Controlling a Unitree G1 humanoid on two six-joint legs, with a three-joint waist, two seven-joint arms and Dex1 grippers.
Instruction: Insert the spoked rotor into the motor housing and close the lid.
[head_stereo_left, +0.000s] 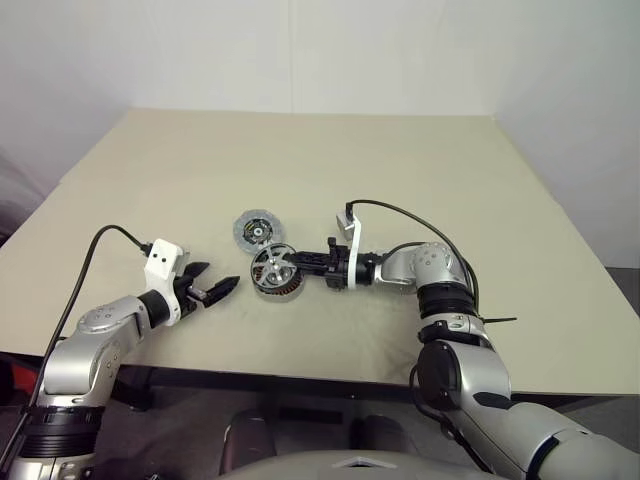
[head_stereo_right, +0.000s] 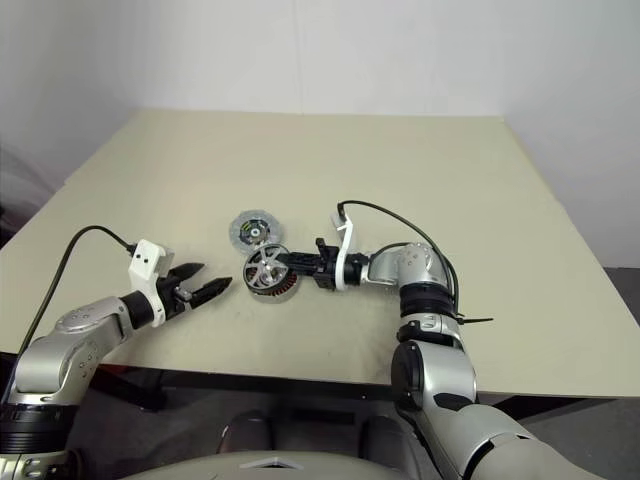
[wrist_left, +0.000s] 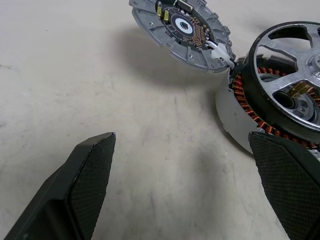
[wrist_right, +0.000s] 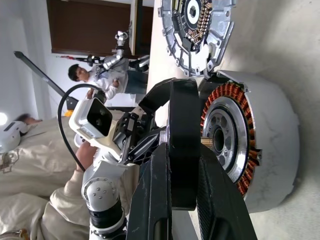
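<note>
A beige table (head_stereo_left: 300, 170) stands against a white wall (head_stereo_left: 300, 50). In the right wrist view, a seated person (wrist_right: 97, 77) is visible beyond the table edge, before a dark wooden door (wrist_right: 90, 25).

I'm seeing the spoked rotor (head_stereo_left: 268, 267), dark-rimmed with silver spokes, standing tilted over the motor housing (head_stereo_left: 282, 287), whose copper windings are showing, mid-table toward the near edge. The lid (head_stereo_left: 254, 229) is leaning tilted just behind.

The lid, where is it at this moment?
In the left eye view the lid leans tilted near the middle of the table, just behind the motor housing and touching its far edge.
</note>
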